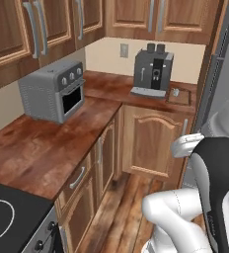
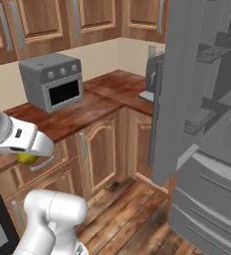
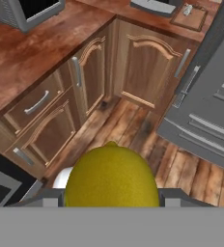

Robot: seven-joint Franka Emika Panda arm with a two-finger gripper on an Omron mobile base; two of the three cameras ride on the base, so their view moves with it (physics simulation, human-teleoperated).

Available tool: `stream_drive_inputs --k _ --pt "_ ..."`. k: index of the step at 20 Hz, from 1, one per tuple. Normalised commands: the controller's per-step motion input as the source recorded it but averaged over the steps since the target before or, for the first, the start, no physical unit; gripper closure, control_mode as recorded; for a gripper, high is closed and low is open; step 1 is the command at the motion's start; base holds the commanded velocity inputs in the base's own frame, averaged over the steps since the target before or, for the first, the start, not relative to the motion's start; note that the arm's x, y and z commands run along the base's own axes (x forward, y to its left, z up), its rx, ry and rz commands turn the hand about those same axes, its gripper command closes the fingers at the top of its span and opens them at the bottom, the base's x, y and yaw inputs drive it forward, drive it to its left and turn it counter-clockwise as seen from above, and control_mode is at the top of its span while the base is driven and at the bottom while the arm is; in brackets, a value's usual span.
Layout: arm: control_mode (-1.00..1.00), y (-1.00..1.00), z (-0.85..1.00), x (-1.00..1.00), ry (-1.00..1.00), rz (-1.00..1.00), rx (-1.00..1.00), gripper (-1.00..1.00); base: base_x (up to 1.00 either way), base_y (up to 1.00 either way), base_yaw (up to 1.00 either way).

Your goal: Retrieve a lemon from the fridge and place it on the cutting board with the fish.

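My gripper (image 3: 112, 197) is shut on the lemon (image 3: 111, 173), a bright yellow fruit that bulges up between the two dark fingertips in the hand view. From the right base view the lemon (image 2: 27, 159) peeks out under the white hand, in front of the lower cabinet drawers. The cutting board (image 3: 191, 17) lies far off on the corner counter beside the coffee machine, with the pale fish (image 3: 187, 9) on it. The left base view shows the cutting board (image 1: 179, 96) and the fish (image 1: 175, 92) next to the fridge (image 1: 216, 74). The fridge door (image 2: 187, 89) stands open, showing grey shelves.
A grey toaster oven (image 1: 52, 91) sits on the left counter and a coffee machine (image 1: 153, 71) in the corner. The black stove (image 1: 8, 217) is at the lower left. Brown cabinets run above and below the L-shaped counter (image 1: 42, 143). Wooden floor (image 3: 133, 125) lies below the hand.
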Motion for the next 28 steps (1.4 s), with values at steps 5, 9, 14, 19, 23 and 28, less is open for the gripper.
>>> stream_drive_inputs --k 5,9,14,19,23,28 --pt "1.00 0.00 0.00 0.00 0.00 0.00 0.00 1.00 -0.03 0.06 0.02" --pt "1.00 0.00 0.00 0.00 0.00 0.00 0.00 1.00 0.05 0.00 -0.02" --pt "1.00 0.00 0.00 0.00 0.00 0.00 0.00 1.00 0.37 0.08 -0.18" --pt "1.00 0.00 0.00 0.00 0.00 0.00 0.00 1.00 0.45 0.30 -0.25" --pt "1.00 0.00 0.00 0.00 0.00 0.00 0.00 1.00 0.50 0.55 -0.20" --pt "1.00 0.00 0.00 0.00 0.00 0.00 0.00 1.00 0.67 0.34 -0.16"
